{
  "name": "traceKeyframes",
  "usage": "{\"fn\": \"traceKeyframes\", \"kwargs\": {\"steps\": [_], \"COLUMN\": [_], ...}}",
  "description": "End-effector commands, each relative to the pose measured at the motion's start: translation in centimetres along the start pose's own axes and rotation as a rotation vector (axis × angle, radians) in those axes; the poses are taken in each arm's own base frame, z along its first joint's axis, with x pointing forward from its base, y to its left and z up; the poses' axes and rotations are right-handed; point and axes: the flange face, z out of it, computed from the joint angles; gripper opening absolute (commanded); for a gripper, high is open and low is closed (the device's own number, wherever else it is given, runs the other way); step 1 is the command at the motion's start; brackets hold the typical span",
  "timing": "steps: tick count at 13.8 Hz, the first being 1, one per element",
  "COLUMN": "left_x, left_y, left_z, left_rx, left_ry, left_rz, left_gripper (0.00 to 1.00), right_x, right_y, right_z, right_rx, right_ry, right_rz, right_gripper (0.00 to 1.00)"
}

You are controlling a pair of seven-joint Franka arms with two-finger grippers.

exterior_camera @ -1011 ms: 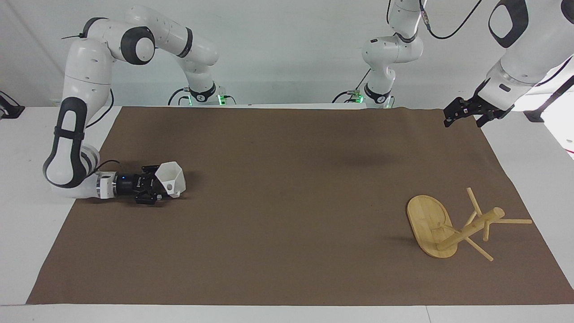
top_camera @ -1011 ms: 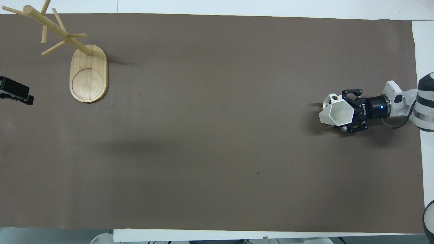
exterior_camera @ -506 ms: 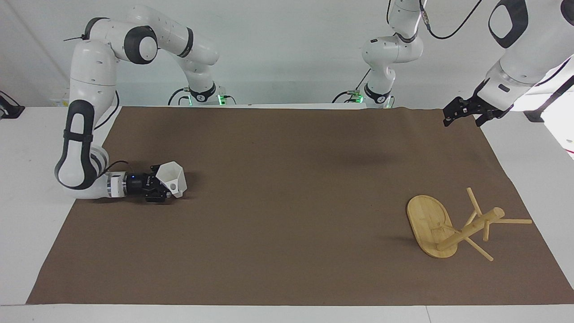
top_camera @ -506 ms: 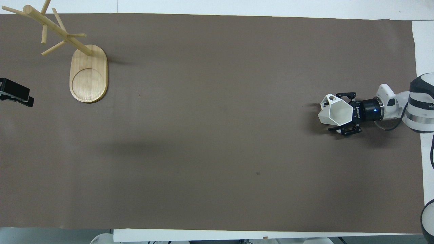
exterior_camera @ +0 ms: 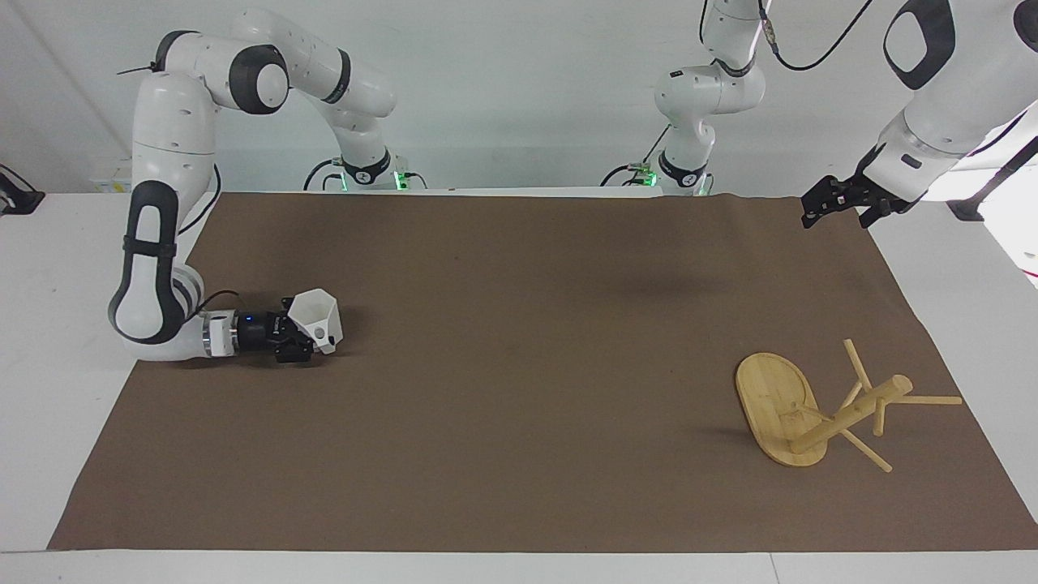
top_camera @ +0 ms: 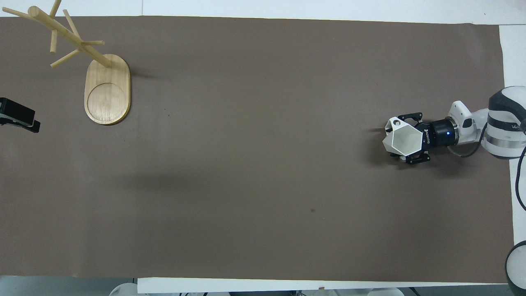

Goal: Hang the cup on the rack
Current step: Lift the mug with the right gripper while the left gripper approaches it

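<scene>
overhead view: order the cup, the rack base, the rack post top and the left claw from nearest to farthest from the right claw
1. cup: within the right claw, at the right arm's end of the mat.
2. rack base: at the left arm's end.
3 and 4. rack post top and left claw: past the base, at the mat's edge; too close to call.

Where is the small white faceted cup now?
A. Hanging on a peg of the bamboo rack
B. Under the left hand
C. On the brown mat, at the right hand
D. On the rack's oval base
C: the small white faceted cup sits on the brown mat with the right hand around it, apart from the bamboo rack.
</scene>
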Motion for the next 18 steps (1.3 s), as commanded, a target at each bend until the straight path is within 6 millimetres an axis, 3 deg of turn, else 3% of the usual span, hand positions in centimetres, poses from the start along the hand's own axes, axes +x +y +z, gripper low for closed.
{"fn": "traceKeyframes", "kwargs": {"steps": [1,5,7,10,12,14,16,18], "left_x": [-1.1,-1.1,-1.1,-1.3,-2.2,-2.4,-1.0,0.0], "left_y": [-0.4,-0.2,1.1,9.5,15.2,18.9,22.2,24.4], "left_z": [0.2,0.1,0.4,1.2,1.6,1.1,1.9,3.3], "left_rx": [0.039,0.059,0.042,-0.023,-0.038,-0.125,-0.188,-0.189], "left_ry": [-0.010,-0.003,0.006,0.073,0.109,0.130,0.177,0.161], "left_rz": [-0.053,-0.091,-0.181,-0.312,-0.397,-0.463,-0.600,-0.605], "left_gripper": [1.00,1.00,1.00,1.00,1.00,1.00,1.00,0.99], "right_x": [1.0,7.2,10.5,12.3,13.2,14.1,14.4,14.9], "right_y": [0.8,7.9,11.3,14.5,15.0,14.5,13.9,13.0], "right_z": [1.6,9.2,14.6,25.3,31.8,37.7,41.4,44.4], "right_rx": [-0.028,-0.066,-0.114,-0.232,-0.303,-0.350,-0.433,-0.442], "right_ry": [0.017,-0.020,-0.039,0.009,0.029,0.058,0.007,0.023], "right_rz": [-0.037,0.019,0.084,0.160,0.229,0.269,0.224,0.239], "right_gripper": [0.36,0.36,0.36,0.36,0.36,0.36,0.36,0.36]}}
